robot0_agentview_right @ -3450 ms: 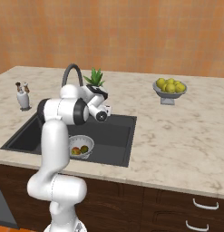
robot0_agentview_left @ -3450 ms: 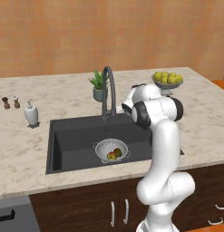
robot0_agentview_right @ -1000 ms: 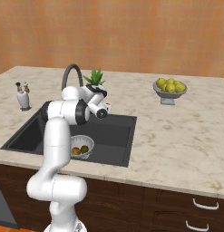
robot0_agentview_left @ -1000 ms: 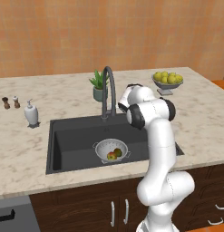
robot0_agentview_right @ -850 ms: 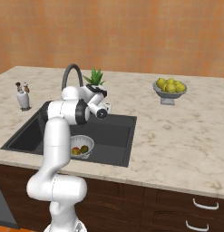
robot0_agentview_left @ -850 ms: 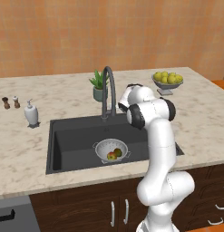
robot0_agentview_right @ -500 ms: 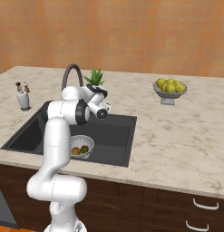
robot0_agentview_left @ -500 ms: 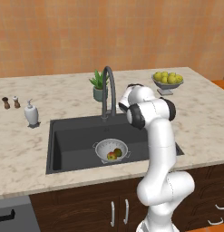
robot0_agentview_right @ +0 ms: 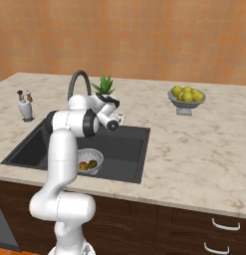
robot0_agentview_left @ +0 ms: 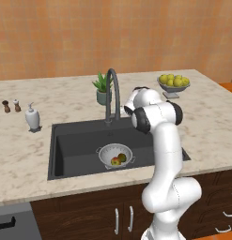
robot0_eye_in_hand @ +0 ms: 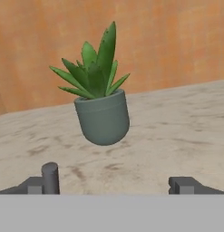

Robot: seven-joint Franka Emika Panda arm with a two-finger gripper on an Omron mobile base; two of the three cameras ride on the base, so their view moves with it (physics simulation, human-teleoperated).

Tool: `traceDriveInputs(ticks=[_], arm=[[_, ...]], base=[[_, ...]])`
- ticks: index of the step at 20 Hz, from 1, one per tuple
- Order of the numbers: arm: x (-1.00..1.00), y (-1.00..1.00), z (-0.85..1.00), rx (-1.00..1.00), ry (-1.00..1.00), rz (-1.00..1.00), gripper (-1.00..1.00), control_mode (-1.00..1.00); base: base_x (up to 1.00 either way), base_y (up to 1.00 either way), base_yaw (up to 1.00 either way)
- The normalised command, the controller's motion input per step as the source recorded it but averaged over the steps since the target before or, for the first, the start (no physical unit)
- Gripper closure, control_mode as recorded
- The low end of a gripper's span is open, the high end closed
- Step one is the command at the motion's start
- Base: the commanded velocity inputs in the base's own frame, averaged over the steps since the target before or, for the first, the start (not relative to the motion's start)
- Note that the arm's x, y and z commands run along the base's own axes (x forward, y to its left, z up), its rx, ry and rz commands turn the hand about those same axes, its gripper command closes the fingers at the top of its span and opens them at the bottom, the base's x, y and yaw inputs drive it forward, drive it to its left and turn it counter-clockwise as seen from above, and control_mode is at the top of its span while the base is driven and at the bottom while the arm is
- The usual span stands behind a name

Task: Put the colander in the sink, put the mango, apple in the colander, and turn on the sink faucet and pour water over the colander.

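Spanning beige speckled bench point(robot0_agentview_left: 23, 154) below orange wall; colander point(robot0_agentview_left: 115, 155) holding apple point(robot0_agentview_left: 115, 161) and mango point(robot0_agentview_left: 122, 157) in sink point(robot0_agentview_left: 70, 145). Gripper point(robot0_eye_in_hand: 115, 183) spread wide, empty, facing potted plant point(robot0_eye_in_hand: 100, 111) near back edge.

Count: 1 sink point(robot0_agentview_left: 70, 140), 1 sink faucet point(robot0_agentview_left: 112, 93), 1 colander point(robot0_agentview_left: 115, 155) holding 2 fruits – 1 apple point(robot0_agentview_left: 115, 161), 1 mango point(robot0_agentview_left: 122, 157). On the counter point(robot0_agentview_left: 23, 154): 1 potted plant point(robot0_eye_in_hand: 100, 97), 1 soap dispenser point(robot0_agentview_left: 32, 118), 2 small shakers point(robot0_agentview_left: 11, 106), 1 fruit bowl point(robot0_agentview_left: 173, 86) with a pile of yellow-green fruits, exact number unclear, at least 5 visible. 1 arm, 1 gripper point(robot0_eye_in_hand: 114, 181) with 2 fingertips point(robot0_eye_in_hand: 50, 174)
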Motion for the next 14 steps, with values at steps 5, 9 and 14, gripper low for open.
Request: traceDriveInputs(ticks=[5, 9, 14], arm=[[0.0, -0.95, 0.0, 0.0, 0.0, -0.01, -1.0, -1.0], [0.0, -0.98, 0.0, 0.0, 0.0, -0.03, -1.0, -1.0], [0.0, -0.92, 0.0, 0.0, 0.0, -0.04, -1.0, -1.0]], base=[[0.0, 0.0, 0.0], [0.0, 0.0, 0.0], [0.0, 0.0, 0.0]])
